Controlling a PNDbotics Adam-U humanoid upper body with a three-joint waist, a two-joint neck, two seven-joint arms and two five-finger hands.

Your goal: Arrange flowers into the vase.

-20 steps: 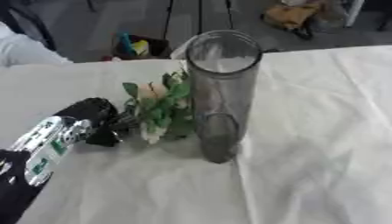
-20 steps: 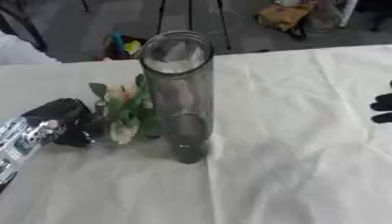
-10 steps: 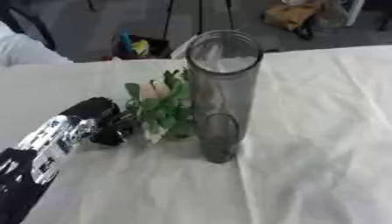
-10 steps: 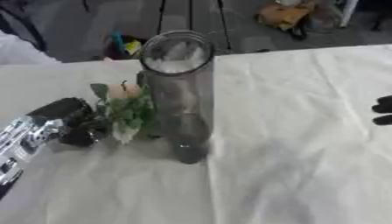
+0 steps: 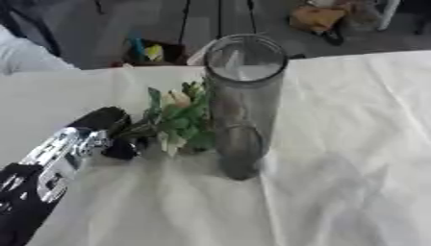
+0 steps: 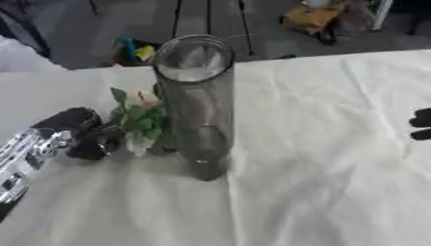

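One black left hand (image 5: 105, 129) grips your green-leaved, pale-bloomed flower bunch (image 5: 178, 122) just beside the tall, smoky glass cylinder vase (image 5: 241, 103); lifting carelessly, you could topple it.

Lab or studio: cloth-covered table (image 5: 353, 144), tripod legs (image 5: 181, 19) behind.

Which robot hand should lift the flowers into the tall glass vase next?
Left. The left robot hand is already curled round the stems of the green-leaved flower bunch, right beside the tall clear glass cylinder vase. The right robot hand shows only at the right edge, far off.
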